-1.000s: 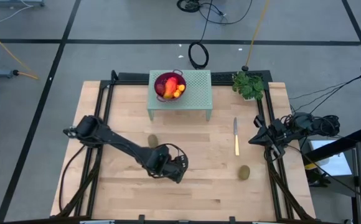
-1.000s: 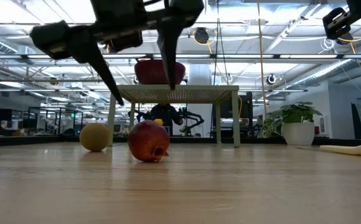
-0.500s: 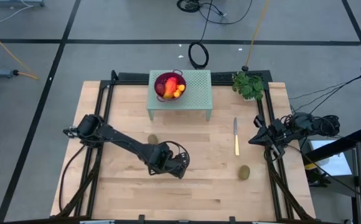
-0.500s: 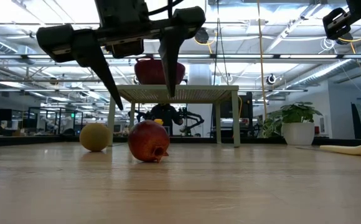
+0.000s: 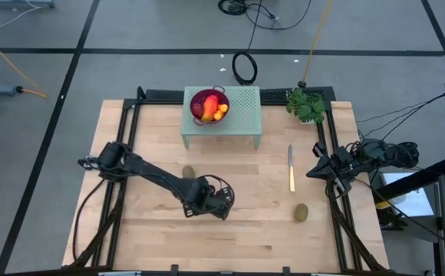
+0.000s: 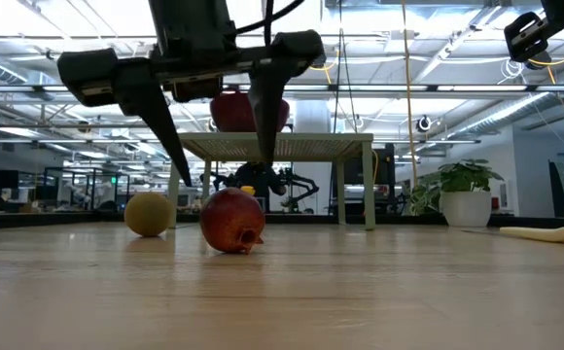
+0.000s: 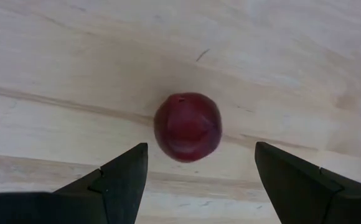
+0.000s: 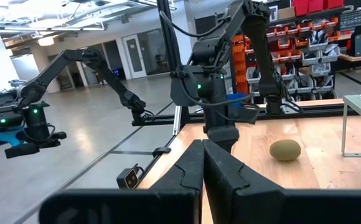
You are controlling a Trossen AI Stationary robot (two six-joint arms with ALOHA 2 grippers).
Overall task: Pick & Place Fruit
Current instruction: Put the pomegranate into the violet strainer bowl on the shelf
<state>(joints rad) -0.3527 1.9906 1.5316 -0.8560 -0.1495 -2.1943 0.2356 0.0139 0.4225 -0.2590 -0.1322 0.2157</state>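
A dark red ball fruit (image 6: 231, 221) (image 7: 187, 126) rests on the wooden table. My left gripper (image 6: 226, 173) (image 7: 201, 145) hangs open just above it and points steeply down, one finger on either side, touching nothing. In the high view this gripper (image 5: 213, 202) hides the ball. One brown-green oval (image 5: 188, 173) (image 6: 149, 214) lies just behind the arm, another (image 5: 302, 211) near the right side. The purple bowl (image 5: 209, 105) holds red-orange and orange fruit. My right gripper (image 5: 312, 172) (image 8: 202, 155) waits shut at the table's right edge.
The bowl stands on a green perforated stand (image 5: 242, 115) at the table's far middle. A yellow-handled knife (image 5: 290, 169) lies right of centre. A small potted plant (image 5: 307, 104) sits at the far right corner. Bare wood lies along the near edge.
My left gripper has rolled a little about its own axis, and its fingertips have sunk slightly toward the dark red ball. The gap between the fingers is the same. The ball has not moved.
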